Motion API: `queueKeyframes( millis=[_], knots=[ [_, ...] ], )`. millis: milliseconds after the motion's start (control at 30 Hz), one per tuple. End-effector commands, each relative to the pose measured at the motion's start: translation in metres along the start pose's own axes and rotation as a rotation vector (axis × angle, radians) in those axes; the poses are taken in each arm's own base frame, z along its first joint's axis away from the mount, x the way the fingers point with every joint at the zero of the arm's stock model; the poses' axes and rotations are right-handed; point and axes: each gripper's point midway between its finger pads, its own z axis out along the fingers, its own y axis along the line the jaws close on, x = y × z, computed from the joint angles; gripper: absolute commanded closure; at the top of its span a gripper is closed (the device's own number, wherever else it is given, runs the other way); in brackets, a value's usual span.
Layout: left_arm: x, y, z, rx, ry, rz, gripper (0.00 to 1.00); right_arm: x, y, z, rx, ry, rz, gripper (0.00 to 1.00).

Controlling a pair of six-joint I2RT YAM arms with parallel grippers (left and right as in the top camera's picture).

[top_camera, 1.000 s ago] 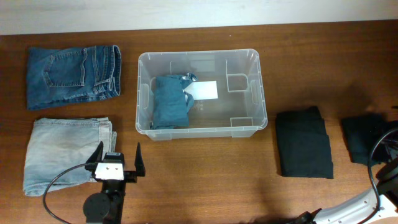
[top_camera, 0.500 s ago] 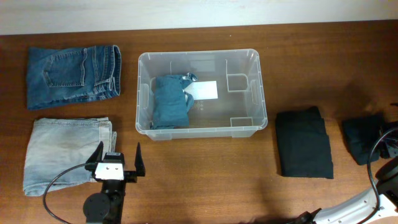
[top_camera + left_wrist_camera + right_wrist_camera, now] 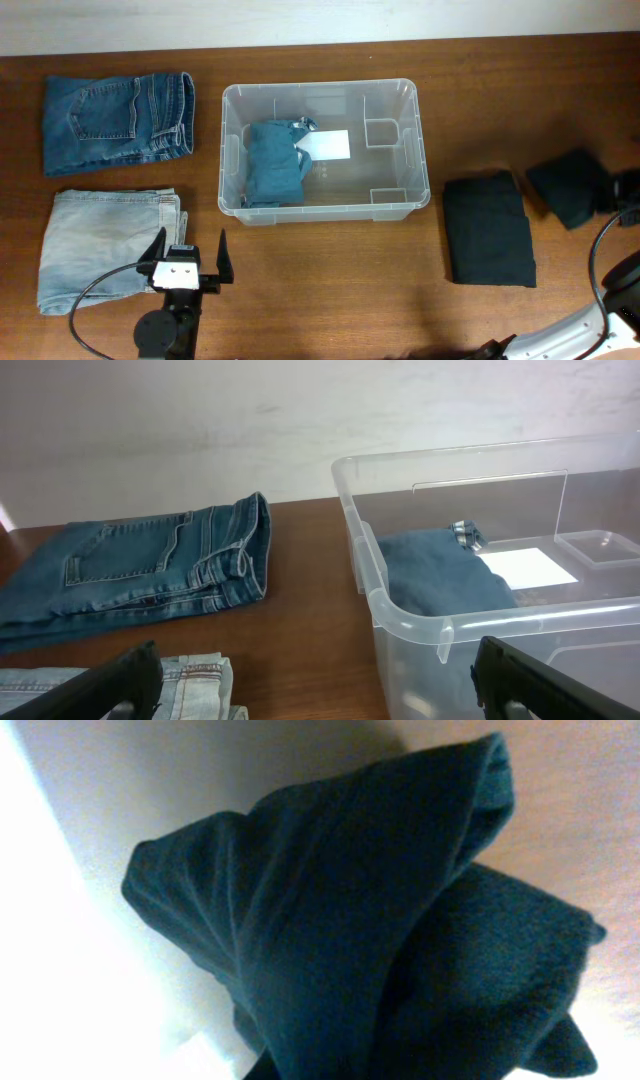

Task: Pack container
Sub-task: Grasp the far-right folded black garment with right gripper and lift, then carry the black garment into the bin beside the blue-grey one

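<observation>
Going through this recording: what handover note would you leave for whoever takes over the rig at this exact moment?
Left gripper: open and empty, near the front table edge beside the light jeans.
Right gripper: appears shut on a bunched dark cloth at the far right, away from the container.
Done: one teal garment lies in the container's left half.
Left: pack the dark cloth, then the black folded garment, the dark jeans and the light jeans, all outside the container.
</observation>
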Motion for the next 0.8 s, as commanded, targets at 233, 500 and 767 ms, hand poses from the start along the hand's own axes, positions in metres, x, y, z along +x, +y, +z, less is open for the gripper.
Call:
queueKeyframes(
  millis=[233, 500, 767],
  knots=[
    [0.002, 0.000, 0.000, 0.001, 0.001, 0.012, 0.01, 0.095, 0.183, -0.115, -0.397, -0.041, -0.463, 0.96],
    [0.002, 0.000, 0.000, 0.001, 0.001, 0.012, 0.01, 0.242, 0.250, -0.112, -0.488, 0.115, -0.799, 0.96],
    [0.002, 0.000, 0.000, 0.001, 0.001, 0.012, 0.01, 0.354, 0.250, -0.031, -0.279, 0.180, -1.037, 0.96]
  ],
)
